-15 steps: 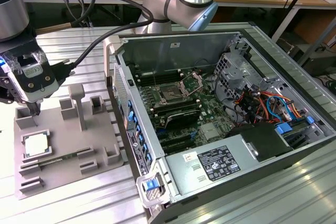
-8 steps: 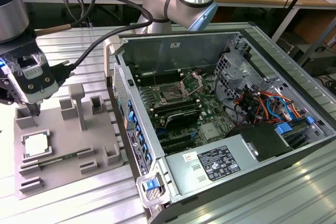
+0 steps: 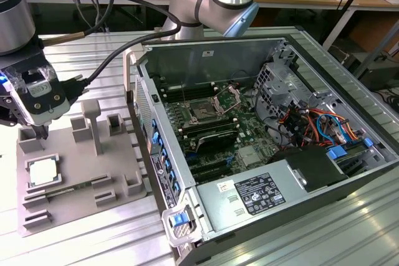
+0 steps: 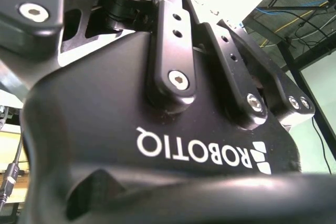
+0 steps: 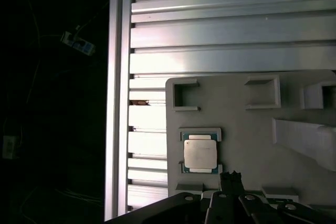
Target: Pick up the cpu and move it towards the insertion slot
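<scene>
At the exterior view's left, the robot's dark gripper [image 3: 42, 130], hung under a white labelled block, points tip-down over the back left corner of the pale grey plastic fixture [image 3: 84, 172], just above a raised block there. It is closed (the tip reads as one narrow dark point), and nothing shows in its grasp.

The cpu [image 3: 42, 171], a small flat square chip with a silvery-white metal top, lies flat in a shallow square recess near the fixture's left edge, near the gripper and apart from it. In the first wrist view the cpu [image 5: 199, 153] sits framed by that recess, with the gripper [image 5: 229, 176] dark beside one of its corners.

The fixture rests on the ribbed aluminium table [image 3: 93, 241], just beside the open grey metal computer case [image 3: 206, 60] to its right. Inside the case, on the green motherboard, the insertion slot [image 3: 204, 114], a small square socket with a dark centre and silver frame, lies well apart from the cpu, its hinged metal bracket [image 3: 228, 96] raised. Further right run red, orange and blue cables [image 3: 305, 123], and the grey power supply box [image 3: 262, 191] fills the case's near corner.
</scene>
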Motion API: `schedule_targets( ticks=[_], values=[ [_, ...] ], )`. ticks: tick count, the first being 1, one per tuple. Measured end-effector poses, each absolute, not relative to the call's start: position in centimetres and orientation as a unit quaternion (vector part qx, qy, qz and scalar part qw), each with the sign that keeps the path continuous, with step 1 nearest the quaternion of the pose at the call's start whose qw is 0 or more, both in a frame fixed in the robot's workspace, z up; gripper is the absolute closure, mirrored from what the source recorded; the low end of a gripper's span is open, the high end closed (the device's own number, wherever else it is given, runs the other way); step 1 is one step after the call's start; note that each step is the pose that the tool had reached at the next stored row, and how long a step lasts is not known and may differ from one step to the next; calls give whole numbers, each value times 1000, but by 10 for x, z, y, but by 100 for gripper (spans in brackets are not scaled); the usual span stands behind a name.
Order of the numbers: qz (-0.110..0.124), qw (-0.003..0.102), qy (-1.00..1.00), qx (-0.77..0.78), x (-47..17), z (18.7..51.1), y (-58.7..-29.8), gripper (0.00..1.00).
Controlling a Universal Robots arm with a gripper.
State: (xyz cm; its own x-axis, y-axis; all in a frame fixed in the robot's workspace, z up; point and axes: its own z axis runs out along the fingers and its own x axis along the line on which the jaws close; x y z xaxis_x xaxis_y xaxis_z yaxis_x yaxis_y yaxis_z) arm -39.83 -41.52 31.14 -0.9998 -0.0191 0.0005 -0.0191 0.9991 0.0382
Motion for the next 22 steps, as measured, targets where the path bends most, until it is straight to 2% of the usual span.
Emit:
schedule_targets(
  ticks=[22],
  values=[
    [-19,0,-1000,10,-398,307,-415,89]
  ],
)
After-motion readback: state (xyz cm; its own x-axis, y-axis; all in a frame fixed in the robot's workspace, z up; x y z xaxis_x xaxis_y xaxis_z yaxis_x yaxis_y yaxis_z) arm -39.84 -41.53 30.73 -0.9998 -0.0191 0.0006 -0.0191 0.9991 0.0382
